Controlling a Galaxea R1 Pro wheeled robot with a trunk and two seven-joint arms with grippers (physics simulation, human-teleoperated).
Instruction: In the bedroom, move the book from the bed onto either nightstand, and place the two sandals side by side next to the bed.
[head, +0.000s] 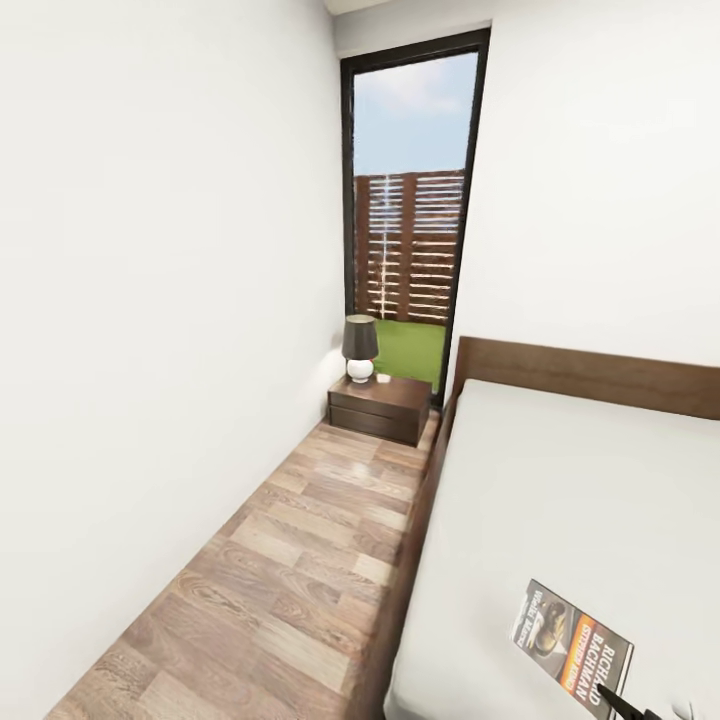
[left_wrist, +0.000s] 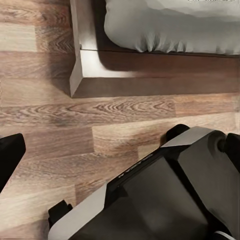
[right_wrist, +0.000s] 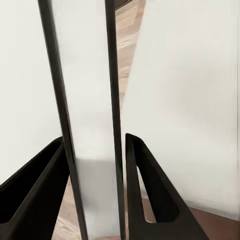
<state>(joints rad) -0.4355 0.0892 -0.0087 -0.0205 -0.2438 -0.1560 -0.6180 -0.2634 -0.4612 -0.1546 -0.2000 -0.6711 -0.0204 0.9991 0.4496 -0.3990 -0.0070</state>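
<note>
The book (head: 572, 648), dark with an orange band, is held up in my right gripper above the pale mattress of the bed (head: 560, 480). A black fingertip (head: 612, 703) of my right arm pokes in just beside the book's near corner. In the right wrist view my right gripper (right_wrist: 95, 137) holds the book between its fingers. The nightstand (head: 380, 408) stands by the window left of the headboard. One finger (left_wrist: 10, 157) of my left gripper sits far out at the picture's edge, so that gripper is open, above the floor by the bed frame's corner (left_wrist: 82, 80). The two sandals are out of view.
A small lamp (head: 360, 348) with a dark shade stands on the nightstand's top. A narrow strip of wood floor (head: 300, 560) runs between the white wall and the bed. My own dark base (left_wrist: 165, 195) is close to the bed corner. Two thin black bars (right_wrist: 112, 75) cross white surfaces.
</note>
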